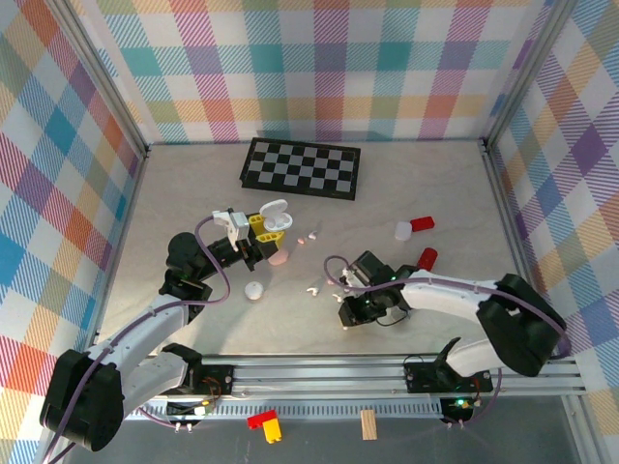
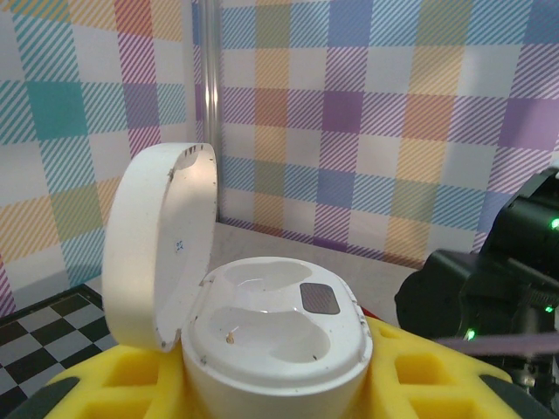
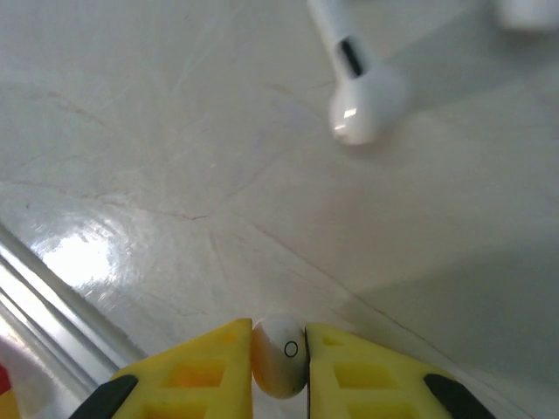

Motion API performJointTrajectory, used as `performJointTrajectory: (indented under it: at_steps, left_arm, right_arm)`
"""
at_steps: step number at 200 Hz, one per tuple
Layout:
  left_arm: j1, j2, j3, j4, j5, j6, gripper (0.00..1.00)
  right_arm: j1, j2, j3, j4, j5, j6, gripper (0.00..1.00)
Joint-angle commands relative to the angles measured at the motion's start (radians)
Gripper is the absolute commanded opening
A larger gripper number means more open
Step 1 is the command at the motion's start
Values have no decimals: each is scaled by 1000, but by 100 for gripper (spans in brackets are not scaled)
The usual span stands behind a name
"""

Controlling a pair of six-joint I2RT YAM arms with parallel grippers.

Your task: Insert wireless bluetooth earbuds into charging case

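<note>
One earbud (image 3: 279,360) sits clamped between the fingers of the right gripper (image 3: 279,332), rounded end showing, long axis hidden; left gripper (image 2: 275,384) clasps the open charging case (image 2: 279,327).

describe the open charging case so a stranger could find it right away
Find the checkerboard at the back of the table, then come toward the left arm. There the left gripper holds a white case. Unlike the pink case and the other white case lying on the table nearby, its lid stands open.

Pastel plaid walls (image 1: 338,68), pale grey tabletop (image 1: 445,193), aluminium corner posts (image 1: 102,87), bright even light
</note>
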Motion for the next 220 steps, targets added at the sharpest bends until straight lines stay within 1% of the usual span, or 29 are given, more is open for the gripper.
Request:
performJointTrajectory:
  at_steps: [1,22,44,70,110,139,167,182,220]
  left_arm:
    - [15,5,6,31,11,23,28]
    - [15,16,8,32,8,35,28]
    - [15,31,11,38,11,36,28]
    - [15,46,11,48,8,42,28]
    - [15,86,9,50,12,50,28]
    - [14,113,9,62,20,53,28]
    - [12,127,12,47,25,72,29]
    - [1,138,17,25,27,88,29]
    - [-49,161,39,-23,63,134,29]
  right_arm:
    - [5,-71,64,-127,233,57,19]
    - [5,-99,122,-217,405,116,20]
    - [5,-92,177,-277,544,144,20]
    - [4,-50,234,-329,652,147,20]
    - [5,8,312,-382,758,179,18]
    - [4,16,355,-390,757,175,18]
    - [5,-7,384,-377,733,122,18]
    - [5,-54,375,-311,694,64,17]
    - [5,-212,328,-76,509,-128,15]
